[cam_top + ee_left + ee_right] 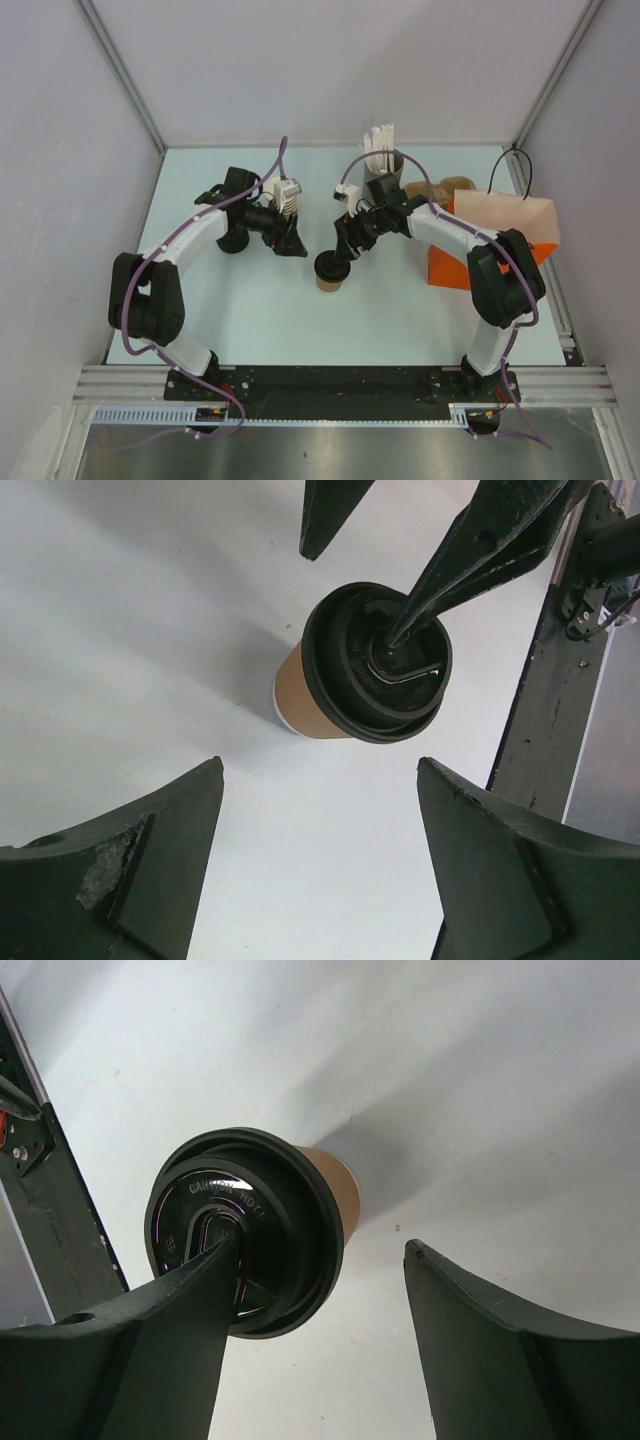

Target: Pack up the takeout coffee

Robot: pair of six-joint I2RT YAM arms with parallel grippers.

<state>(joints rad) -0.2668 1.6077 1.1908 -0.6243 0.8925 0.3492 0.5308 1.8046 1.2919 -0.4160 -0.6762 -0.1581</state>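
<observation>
One coffee (331,271) is seen upright on the table (400,310), at frame centre. The right claw (318,1250) is held apart directly over it, with one finger (470,540) laid on the lid (375,665). The left claw (320,775), also apart, is held just upper left of it. Two arms are bent inward. One bag (447,266) is set at right.

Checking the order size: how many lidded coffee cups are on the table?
1: the cup stands near the middle of the table. Others could be hidden behind the bag.
</observation>
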